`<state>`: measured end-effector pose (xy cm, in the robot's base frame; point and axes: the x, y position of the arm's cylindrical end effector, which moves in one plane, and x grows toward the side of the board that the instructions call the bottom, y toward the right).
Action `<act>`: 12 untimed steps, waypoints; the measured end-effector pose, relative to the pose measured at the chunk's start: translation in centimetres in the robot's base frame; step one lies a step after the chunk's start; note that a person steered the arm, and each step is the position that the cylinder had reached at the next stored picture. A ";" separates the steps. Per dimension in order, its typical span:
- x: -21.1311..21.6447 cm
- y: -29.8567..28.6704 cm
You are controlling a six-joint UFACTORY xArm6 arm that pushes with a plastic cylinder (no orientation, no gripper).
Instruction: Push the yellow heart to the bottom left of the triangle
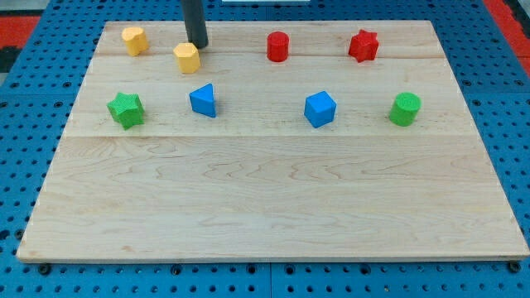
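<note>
Wooden board (273,199) on blue pegboard (25,99), my tip (199,45) beside yellow hexagon (187,58), no claw.

Rod (195,21): upper length cut off by the view's top edge; its mount is out of sight. My tip (199,45) sits just up and right of the nearer yellow block (188,58); contact between the two cannot be told.

Of the two yellow blocks, the nearer is a hexagon; the other (135,40), further left of the rod, is the heart.

Board (273,207): its underside and supports at the lower edge are hidden.
</note>
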<state>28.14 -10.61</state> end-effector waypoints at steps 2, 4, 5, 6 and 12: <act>8.0 4.2; 2.2 6.4; -2.5 2.5; -7.1 -2.7; -2.2 -10.3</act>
<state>25.93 -20.95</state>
